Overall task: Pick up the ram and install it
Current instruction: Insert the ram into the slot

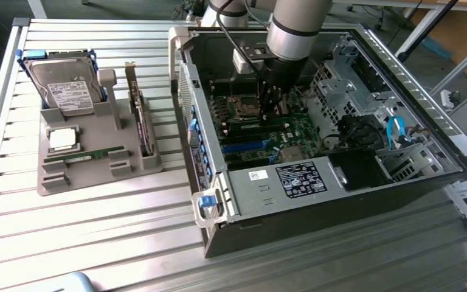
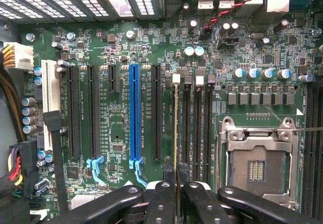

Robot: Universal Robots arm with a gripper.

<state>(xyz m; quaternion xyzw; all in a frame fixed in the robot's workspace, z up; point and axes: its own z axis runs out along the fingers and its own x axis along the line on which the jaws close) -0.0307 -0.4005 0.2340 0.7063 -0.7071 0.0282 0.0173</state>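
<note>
Nearest the wrist camera, the black fingers [image 2: 164, 204] of the claw [image 2: 176, 196] pinch the ram [image 2: 176, 133], seen edge-on as a thin stick running straight ahead from between the fingertips. It stands directly over 1 of the memory slots [image 2: 185, 133] on the green motherboard [image 2: 121, 57], though I cannot tell whether its edge is already seated. To one side of the claw lie the black expansion slots and the blue slot [image 2: 134, 113]; to the other side is the bare silver processor socket [image 2: 257, 163].

In the exterior view, well apart from the claw toward that view's left, a grey parts holder [image 1: 95, 161] carries the hard drive [image 1: 65, 85] and a processor chip [image 1: 63, 139]. The arm [image 1: 294, 30] reaches down into the open computer case [image 1: 242, 188].

The pick-up looks done; what remains, by my judgement, is seating the stick fully and letting go.
</note>
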